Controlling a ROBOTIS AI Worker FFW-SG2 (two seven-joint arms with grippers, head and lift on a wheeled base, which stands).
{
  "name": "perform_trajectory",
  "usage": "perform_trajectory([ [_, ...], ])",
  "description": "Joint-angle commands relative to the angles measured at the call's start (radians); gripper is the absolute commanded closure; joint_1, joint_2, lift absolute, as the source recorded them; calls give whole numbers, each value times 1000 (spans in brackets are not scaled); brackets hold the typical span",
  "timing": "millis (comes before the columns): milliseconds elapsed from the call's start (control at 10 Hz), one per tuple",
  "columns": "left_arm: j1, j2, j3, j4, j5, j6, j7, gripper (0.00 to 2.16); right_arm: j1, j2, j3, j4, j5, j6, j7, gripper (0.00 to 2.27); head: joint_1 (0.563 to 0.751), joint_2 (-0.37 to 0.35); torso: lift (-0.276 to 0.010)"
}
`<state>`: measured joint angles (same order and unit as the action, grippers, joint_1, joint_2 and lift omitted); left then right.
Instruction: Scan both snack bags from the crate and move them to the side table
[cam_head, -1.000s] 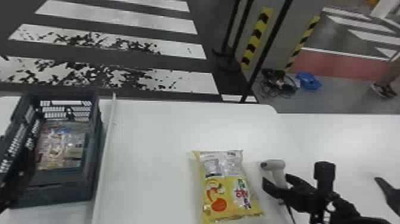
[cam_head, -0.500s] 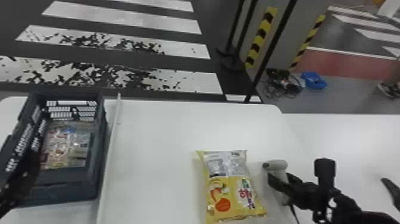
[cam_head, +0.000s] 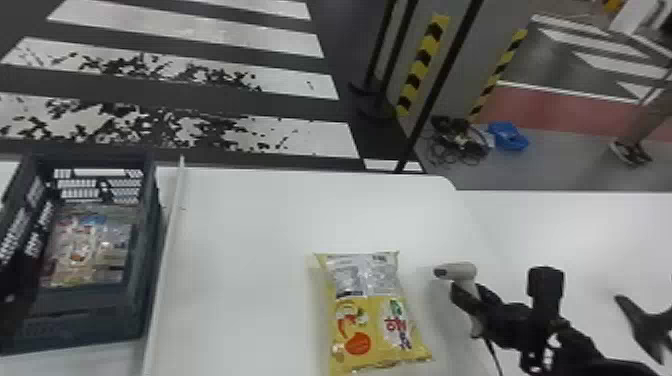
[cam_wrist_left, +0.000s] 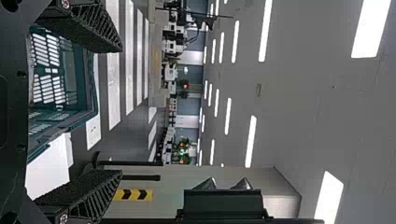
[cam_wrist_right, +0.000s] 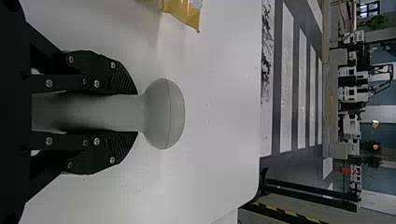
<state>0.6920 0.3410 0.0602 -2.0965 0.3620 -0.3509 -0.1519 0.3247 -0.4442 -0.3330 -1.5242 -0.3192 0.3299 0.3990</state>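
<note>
White table surface (cam_head: 250, 225): spreads across the middle, with a rounded far right corner; another white surface (cam_head: 590, 225) adjoins it on the right.
Yellow-and-silver snack bag (cam_head: 370, 320): lies flat on the table surface, its silver end toward the far edge, red and green print on the yellow part.
Dark blue-grey plastic crate (cam_head: 95, 325): stands at the left, open-topped, with slotted walls.
Shiny multicoloured packaging (cam_head: 90, 250): lies inside the crate; how many bags it makes up, I cannot tell.
Long white strip (cam_head: 171, 235): runs from near to far beside the crate, between it and the yellow bag.
Left gripper (cam_head: 17, 285): is at the crate's left side; the left wrist view has its fingers wide apart, nothing held between them.
Right gripper (cam_head: 472, 300): is clamped on the handle of a pale grey handheld scanner (cam_head: 462, 271), right of the yellow bag and apart from it.
Scanner head: rounded, sticking out past the fingertips.
Floor beyond: a blue item (cam_head: 507, 136) beside tangled black cables (cam_head: 457, 140).
</note>
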Motion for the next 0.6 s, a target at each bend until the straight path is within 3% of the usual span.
perform_trajectory([
  [0, 8, 3, 3, -5, 0, -6, 0, 70, 51, 5, -55, -142, -17, 127, -20, 2240, 695, -316, -95],
  [200, 8, 3, -2, -8, 0, -9, 0, 70, 103, 32, -107, -409, -38, 366, -60, 2240, 695, -323, -95],
  [500, 11, 4, -5, -30, -26, -6, 9, 70, 103, 76, -104, -605, -23, 602, -149, 2240, 695, -290, -95],
])
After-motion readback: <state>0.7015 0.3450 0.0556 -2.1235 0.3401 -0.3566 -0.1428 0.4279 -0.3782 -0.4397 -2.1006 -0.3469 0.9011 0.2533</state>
